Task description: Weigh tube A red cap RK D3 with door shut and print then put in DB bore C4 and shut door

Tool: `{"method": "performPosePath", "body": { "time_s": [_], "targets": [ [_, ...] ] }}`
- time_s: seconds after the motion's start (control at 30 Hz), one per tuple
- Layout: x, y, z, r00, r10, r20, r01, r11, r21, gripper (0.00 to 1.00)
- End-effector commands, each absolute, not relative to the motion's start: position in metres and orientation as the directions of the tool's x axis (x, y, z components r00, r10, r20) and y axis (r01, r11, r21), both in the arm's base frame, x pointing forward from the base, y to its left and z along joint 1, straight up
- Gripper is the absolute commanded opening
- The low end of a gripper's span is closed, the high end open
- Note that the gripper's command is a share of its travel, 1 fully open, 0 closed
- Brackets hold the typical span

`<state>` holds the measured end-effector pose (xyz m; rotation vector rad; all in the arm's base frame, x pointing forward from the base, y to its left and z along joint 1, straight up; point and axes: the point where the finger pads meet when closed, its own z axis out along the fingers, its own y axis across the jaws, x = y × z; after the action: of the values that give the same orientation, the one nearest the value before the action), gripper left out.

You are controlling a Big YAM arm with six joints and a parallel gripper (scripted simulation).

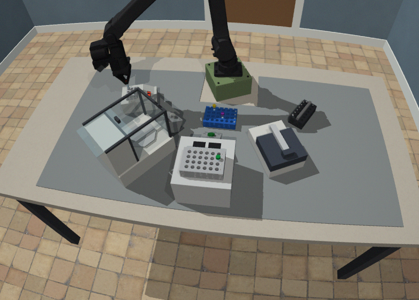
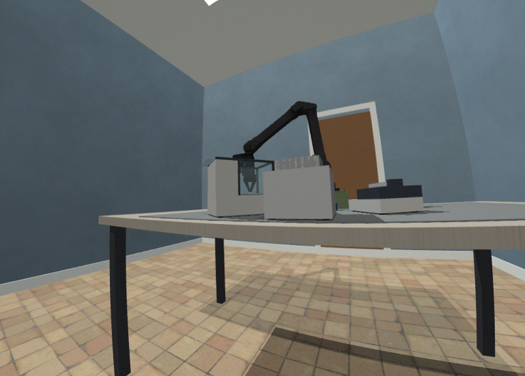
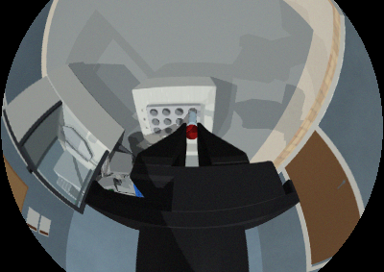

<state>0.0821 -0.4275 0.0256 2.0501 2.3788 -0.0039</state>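
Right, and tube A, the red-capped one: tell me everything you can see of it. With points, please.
Tube A (image 1: 128,86) (image 3: 192,117) has a round, dark red cap and a slim, pale body that looks like clear plastic. The gripper (image 1: 126,81) (image 2: 250,190) (image 3: 191,128) is shut on it, the cap showing between the fingertips in the wrist view. Its body points down at a corner hole of the dry block (image 1: 125,102) (image 3: 174,93). I can't tell whether its lower end is inside that hole, or whether it is exactly upright.

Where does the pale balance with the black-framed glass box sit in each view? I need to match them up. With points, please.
Top: balance (image 1: 145,170) (image 2: 224,189) (image 3: 91,99), left of centre.
Exterior: on the table, just left of centre.
Wrist: left side.
Shared landmark: the black two-fingered claw (image 1: 126,81) (image 2: 250,189) (image 3: 191,128), seen through glass in the exterior view.
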Motion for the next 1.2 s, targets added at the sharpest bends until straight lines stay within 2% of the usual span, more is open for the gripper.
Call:
{"method": "performPosePath", "body": {
  "time_s": [0.0,0.6,1.17],
  "targets": [
    [0.088,-0.43,0.018,-0.15,0.989,-0.005,0.989,0.15,0.002,0.09],
    [0.086,-0.441,0.029,-0.148,0.988,-0.034,0.989,0.148,0.002,0.09],
    [0.085,-0.432,0.008,-0.149,0.989,-0.006,0.989,0.149,0.002,0.09]
  ]
}}
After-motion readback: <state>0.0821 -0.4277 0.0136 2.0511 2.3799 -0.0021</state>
